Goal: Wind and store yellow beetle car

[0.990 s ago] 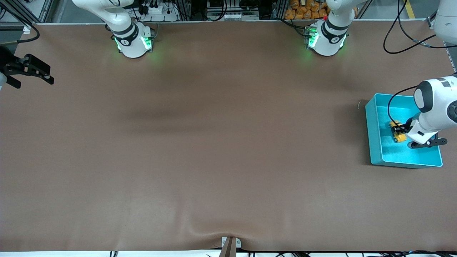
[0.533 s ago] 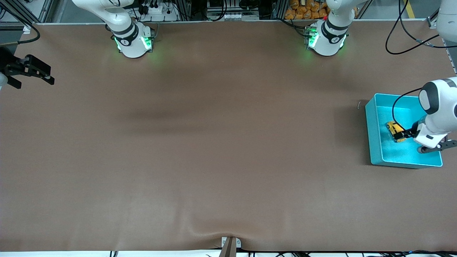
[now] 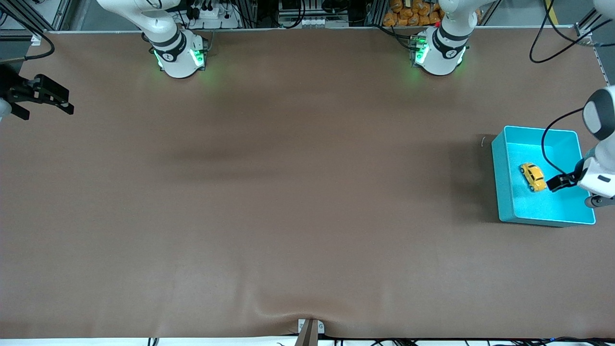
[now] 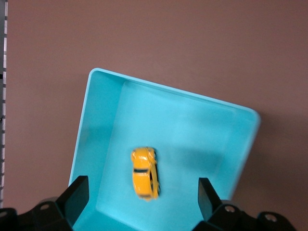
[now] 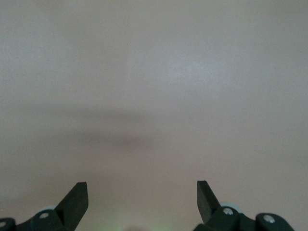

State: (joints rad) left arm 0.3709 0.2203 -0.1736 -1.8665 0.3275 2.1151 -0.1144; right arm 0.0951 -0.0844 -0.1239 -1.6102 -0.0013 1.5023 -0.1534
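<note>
In turquoise bin (image 3: 502,182), yellow beetle car (image 3: 532,176), left end effector (image 4: 143,193) open above, partly cropped

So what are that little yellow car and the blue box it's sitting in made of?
The yellow beetle car looks like glossy painted metal or hard plastic: its rounded body catches a light sheen, but the pictures can't settle which. The turquoise bin looks like moulded plastic with a smooth matte finish: thin even walls, rounded corners, one uniform colour.
</note>
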